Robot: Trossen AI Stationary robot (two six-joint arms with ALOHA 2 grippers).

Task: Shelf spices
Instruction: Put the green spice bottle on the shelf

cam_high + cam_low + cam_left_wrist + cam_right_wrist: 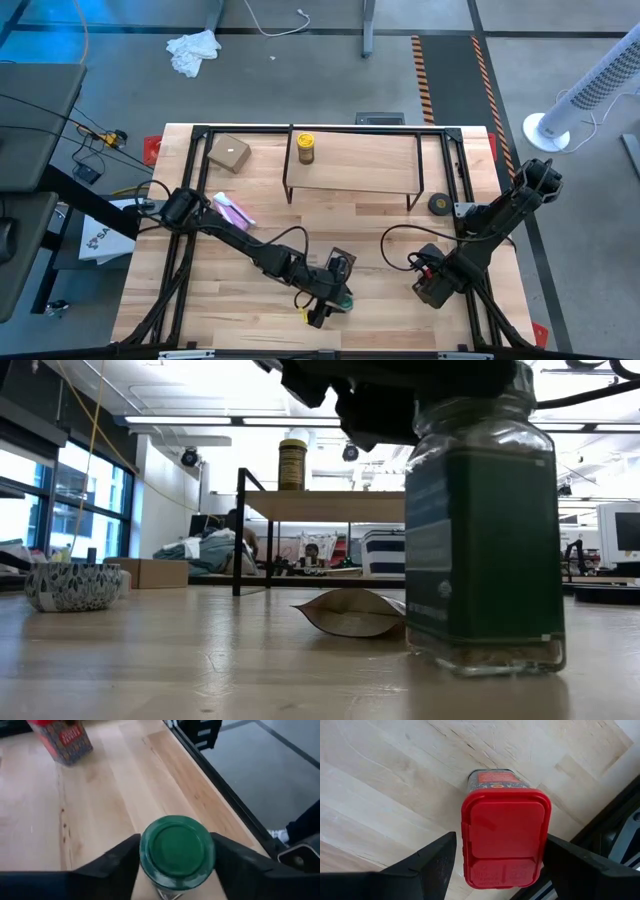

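Note:
The green-lidded jar (pixel 177 850) stands upright on the table near its near edge (pixel 485 530), and my left gripper (pixel 177 865) is closing on it from above. The red boxy container (pixel 505 837) is at the near right (pixel 428 272), under my right gripper (pixel 502 865), which is part open around it. The yellow-lidded jar (pixel 305 147) stands on the left part of the shelf (pixel 370 160). The flat brown packet (pixel 350 612) lies on the table between the shelf and the green-lidded jar. My left gripper is closing on the green-lidded jar at its lid (pixel 150 845), one finger (pixel 120 860) on each side, coming from above and pointing down at a slant. The jar stands upright with its base (pixel 490 660) on the table. My right gripper has the red container's lid (pixel 540 840) between its two fingers (pixel 565 865), from above. Whether its base is on the table does not show.
A pink packet (pixel 232 212) lies left of the shelf and a small cardboard box (pixel 228 152) sits at the far left. A black round thing (pixel 438 203) lies by the shelf's right leg. Black frame rails (pixel 460 170) run along the table's edges. A patterned bowl (pixel 72 585) shows at the low view's left.

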